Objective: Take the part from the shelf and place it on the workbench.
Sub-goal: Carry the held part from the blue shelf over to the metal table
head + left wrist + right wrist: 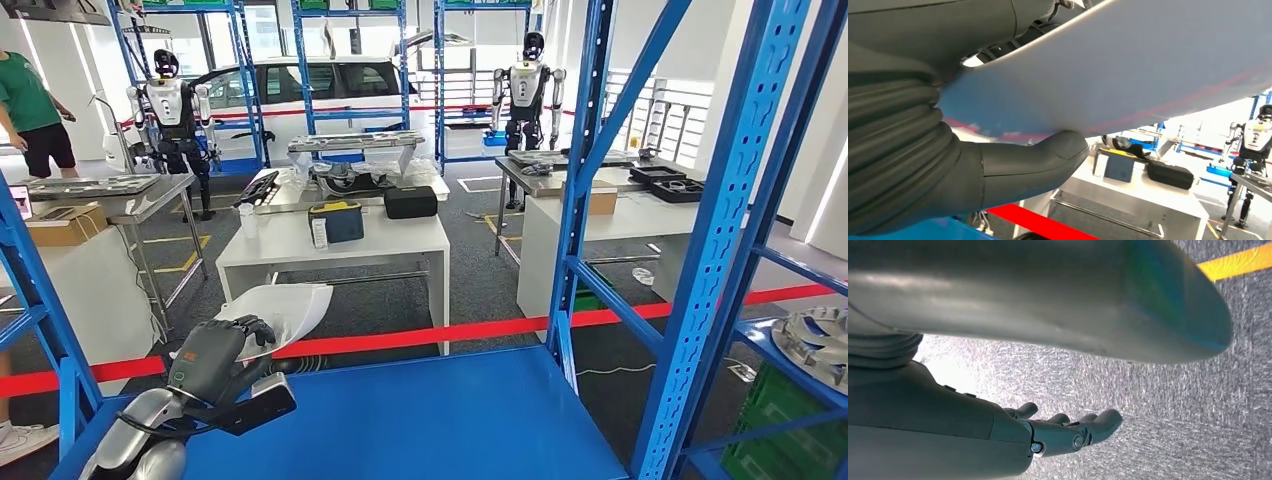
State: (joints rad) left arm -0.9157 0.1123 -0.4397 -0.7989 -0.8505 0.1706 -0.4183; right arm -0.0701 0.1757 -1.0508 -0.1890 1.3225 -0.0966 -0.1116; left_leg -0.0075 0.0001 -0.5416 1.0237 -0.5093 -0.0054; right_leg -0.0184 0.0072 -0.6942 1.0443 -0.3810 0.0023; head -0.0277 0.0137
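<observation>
Fingers (252, 328) of left hand (215, 352) curling over near edge of part (283, 308), holding thin, pale, glossy sheet, gently curved, above blue shelf deck (430, 415). White workbench (330, 243) standing beyond red tape (420, 337).

Left wrist view: thumb (1048, 157) pressing part's (1128, 75) smooth underside; rubbery ribbed cover behind.

Right wrist view: right hand (1068, 432) hanging over speckled grey floor (1168, 405), fingers loosely extended, holding nothing.

Risk: slick, overhanging sheet likely slipping from edge-only grip, or catching blue upright (590, 170).
</observation>
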